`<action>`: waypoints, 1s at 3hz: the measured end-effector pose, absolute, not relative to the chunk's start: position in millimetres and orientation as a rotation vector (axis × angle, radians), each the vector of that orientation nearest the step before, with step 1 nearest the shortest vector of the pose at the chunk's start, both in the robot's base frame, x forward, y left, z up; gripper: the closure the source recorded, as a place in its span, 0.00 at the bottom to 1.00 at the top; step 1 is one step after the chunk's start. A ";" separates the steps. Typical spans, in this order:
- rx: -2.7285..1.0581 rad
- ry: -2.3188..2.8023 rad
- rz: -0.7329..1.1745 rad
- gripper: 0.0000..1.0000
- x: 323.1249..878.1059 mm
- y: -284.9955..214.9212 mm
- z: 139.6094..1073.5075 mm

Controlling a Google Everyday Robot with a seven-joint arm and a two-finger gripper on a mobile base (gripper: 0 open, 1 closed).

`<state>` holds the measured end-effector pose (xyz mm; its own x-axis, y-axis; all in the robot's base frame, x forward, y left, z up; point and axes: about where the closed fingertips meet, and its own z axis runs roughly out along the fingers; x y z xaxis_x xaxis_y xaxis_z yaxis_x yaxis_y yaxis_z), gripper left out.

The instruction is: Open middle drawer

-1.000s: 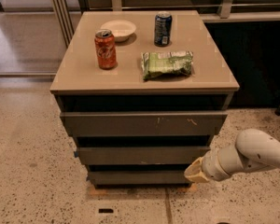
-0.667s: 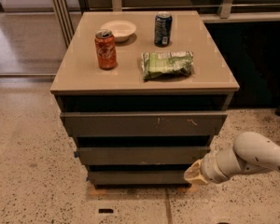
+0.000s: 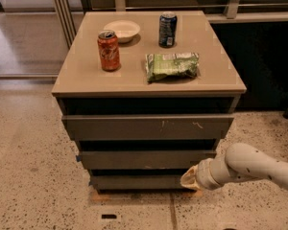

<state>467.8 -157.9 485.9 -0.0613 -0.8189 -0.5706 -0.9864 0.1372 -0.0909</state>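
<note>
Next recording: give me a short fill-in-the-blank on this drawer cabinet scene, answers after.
1. The gripper hangs level with the ___ of the three drawer fronts, at its end.
2. The middle drawer sits just below the front bearing pale ___ marks.
3. The cabinet top holds a bowl, a green bag and ___ cans.
Answers: lowest; scratch; two.

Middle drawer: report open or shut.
Shut: the middle drawer shows no pulled-out interior; the gripper is low by the bottom drawer, at its right end.
</note>
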 end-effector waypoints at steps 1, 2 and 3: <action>-1.766 1.883 0.396 0.27 482.3 -151.9 478.0; -1.785 1.855 0.365 0.04 496.1 -147.7 472.3; -1.796 1.836 0.351 0.00 509.3 -142.3 466.3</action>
<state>509.3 -142.3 466.3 0.0364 -0.8384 -0.5438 -0.9799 0.0767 -0.1839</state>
